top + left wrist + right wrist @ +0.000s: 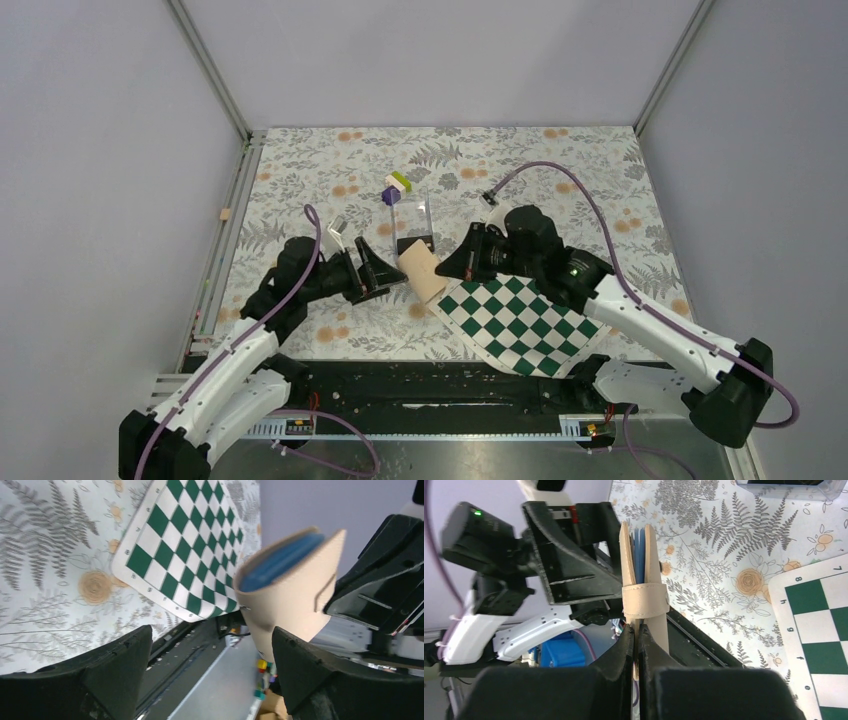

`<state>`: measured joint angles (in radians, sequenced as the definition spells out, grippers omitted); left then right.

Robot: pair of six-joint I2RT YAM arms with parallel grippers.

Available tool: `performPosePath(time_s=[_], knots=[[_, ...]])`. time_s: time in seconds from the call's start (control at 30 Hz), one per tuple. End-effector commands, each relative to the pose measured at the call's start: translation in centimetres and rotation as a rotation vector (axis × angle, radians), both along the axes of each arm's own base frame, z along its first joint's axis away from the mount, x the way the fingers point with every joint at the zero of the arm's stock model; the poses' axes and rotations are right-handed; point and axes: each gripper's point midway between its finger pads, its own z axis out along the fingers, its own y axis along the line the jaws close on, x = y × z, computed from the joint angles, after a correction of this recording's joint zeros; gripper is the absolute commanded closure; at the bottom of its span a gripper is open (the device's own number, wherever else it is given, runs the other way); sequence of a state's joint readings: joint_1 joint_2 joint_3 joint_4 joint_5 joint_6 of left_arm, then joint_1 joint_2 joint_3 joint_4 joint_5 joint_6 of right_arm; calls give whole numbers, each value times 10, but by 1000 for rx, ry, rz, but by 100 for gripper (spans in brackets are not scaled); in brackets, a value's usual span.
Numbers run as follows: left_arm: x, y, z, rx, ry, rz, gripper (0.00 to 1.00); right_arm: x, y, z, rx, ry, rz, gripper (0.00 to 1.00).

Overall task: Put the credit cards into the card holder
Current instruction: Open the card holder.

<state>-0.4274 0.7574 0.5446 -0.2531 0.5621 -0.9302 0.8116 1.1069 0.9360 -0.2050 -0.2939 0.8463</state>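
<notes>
Top view: left end effector [385, 270] is spread wide and grasping nothing, just beside the tan card holder [425, 275]. The card holder is lifted off the bench [300, 170], pinched from the other side by the right end effector [458, 262]. Black credit cards [415, 243] seem to lie at the near end of the clear case [412, 212], well out of either grip.

Left wrist: jaws apart, card holder [285, 590] ahead with its blue inside showing, checkerboard [185, 545] below it.

Right wrist: right end effector [636, 635] is clenched on the card holder [640, 580] by a thin bottom edge. A strap wraps it nearly shut.

Risks: the edge-only pinch could let the holder pivot or slip if the left finger bumps it; while the strap stays across, the cards likely won't go in
</notes>
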Motion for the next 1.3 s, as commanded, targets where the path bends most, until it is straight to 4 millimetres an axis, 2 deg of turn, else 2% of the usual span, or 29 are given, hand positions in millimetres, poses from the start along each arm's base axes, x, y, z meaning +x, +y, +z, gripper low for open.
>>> performPosePath(time_s=[0.0, 0.07, 0.2, 0.3, 0.37, 0.53, 0.6, 0.63, 0.7, 0.77, 0.87, 0.9, 1.03, 1.17, 1.27], knots=[[4, -23, 53, -265, -77, -46, 12, 0, -4, 18, 49, -6, -52, 100], [2, -30, 61, -312, -93, -75, 12, -1, -4, 20, 58, 1, -52, 100], [-1, -39, 61, -343, -87, -97, 14, -2, -1, 23, 79, 13, -48, 100], [-5, -47, 62, -380, -82, -111, 20, -2, 0, 23, 84, 20, -51, 100], [-6, -51, 60, -391, -74, -116, 29, -1, 1, 25, 98, 23, -55, 100], [-5, -57, 53, -379, -62, -113, 74, -2, 0, 25, 100, 26, -57, 100], [-4, -55, 52, -369, -68, -103, 87, -2, -3, 24, 87, 22, -61, 89], [-5, -55, 53, -364, -75, -99, 91, -3, -4, 22, 77, 18, -62, 78], [-5, -52, 55, -352, -93, -91, 98, -4, -11, 19, 47, 4, -69, 50], [-7, -49, 56, -331, -111, -91, 100, -6, -21, 15, 5, -9, -82, 26], [-17, -48, 63, -320, -158, -140, 100, -10, -32, 16, -18, -40, -76, 6], [-21, -47, 66, -319, -172, -162, 100, -11, -34, 18, -14, -44, -62, 1], [-41, -48, 77, -334, -232, -275, 100, -24, -28, 24, 69, -1, 71, 1], [-59, -47, 91, -375, -288, -377, 100, -47, -12, 49, 256, 45, 258, 1], [-71, -45, 106, -428, -337, -427, 100, -57, -3, 66, 390, 79, 345, 0]])
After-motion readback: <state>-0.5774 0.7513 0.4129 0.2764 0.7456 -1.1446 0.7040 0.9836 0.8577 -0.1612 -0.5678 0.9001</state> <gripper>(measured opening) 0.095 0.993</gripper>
